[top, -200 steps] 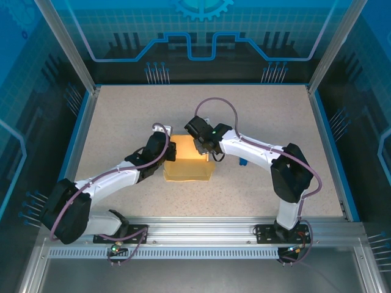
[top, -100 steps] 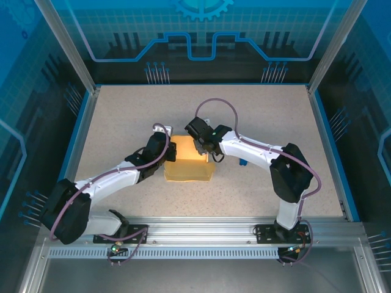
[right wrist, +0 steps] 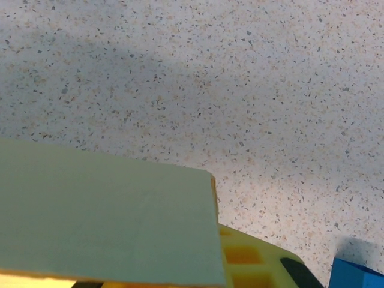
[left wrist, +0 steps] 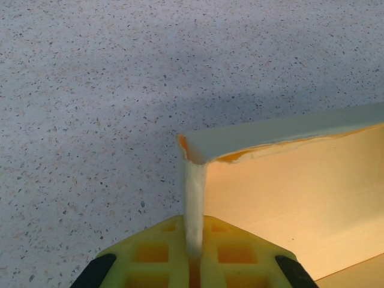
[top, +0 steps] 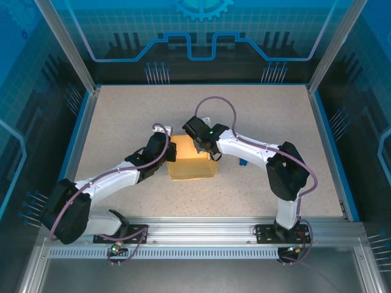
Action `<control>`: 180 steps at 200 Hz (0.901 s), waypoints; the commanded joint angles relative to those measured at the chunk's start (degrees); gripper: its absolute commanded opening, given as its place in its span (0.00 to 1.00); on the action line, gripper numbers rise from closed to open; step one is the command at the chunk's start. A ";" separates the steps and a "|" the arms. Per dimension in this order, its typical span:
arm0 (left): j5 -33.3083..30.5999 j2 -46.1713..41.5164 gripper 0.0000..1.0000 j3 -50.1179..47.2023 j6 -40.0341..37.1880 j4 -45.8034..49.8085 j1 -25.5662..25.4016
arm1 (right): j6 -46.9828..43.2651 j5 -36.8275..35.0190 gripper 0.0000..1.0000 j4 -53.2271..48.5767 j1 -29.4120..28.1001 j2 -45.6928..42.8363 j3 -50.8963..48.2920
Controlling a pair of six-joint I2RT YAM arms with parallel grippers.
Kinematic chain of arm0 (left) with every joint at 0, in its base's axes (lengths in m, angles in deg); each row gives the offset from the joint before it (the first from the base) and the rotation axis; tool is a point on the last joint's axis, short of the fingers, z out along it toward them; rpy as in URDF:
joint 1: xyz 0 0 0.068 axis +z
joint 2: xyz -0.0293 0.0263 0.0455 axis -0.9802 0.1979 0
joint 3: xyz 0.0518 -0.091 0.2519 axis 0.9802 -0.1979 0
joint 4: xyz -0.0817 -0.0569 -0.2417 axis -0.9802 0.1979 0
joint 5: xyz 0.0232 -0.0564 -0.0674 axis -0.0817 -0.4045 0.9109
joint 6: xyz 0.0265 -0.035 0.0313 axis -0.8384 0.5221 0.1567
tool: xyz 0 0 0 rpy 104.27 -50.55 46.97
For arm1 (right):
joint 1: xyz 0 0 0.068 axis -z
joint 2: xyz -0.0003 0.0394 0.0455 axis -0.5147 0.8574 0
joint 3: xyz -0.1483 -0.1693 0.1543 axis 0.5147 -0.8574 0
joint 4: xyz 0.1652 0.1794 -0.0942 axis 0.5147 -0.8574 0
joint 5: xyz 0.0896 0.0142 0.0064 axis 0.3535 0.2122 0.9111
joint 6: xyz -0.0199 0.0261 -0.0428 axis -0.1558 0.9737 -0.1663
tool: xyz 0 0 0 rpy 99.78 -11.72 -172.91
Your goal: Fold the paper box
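Note:
The paper box [top: 190,165] is pale yellow card, half formed with raised walls, lying mid-table between both arms. My left gripper [top: 170,150] is at its left wall. In the left wrist view the yellow fingers [left wrist: 195,233] are shut on the thin upright edge of that wall, with the paper box [left wrist: 300,192] spreading to the right. My right gripper [top: 205,147] sits at the box's back right. In the right wrist view a pale panel of the paper box [right wrist: 108,216] runs down against the one visible yellow finger [right wrist: 252,258] and hides the other finger.
A small blue object [top: 242,162] lies on the speckled tabletop [top: 122,116] just in front of the right forearm, and its blue corner [right wrist: 360,275] pokes into the right wrist view. Blue rails and glass walls border the table.
The right gripper has closed in on the box's back right panel and shifted slightly left. The box's right side has moved a little outward. The left arm holds still.

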 commanded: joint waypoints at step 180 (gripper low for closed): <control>-0.74 0.12 0.02 1.20 -1.68 -0.88 -1.10 | -4.41 7.09 0.46 -0.54 -0.59 -5.65 2.85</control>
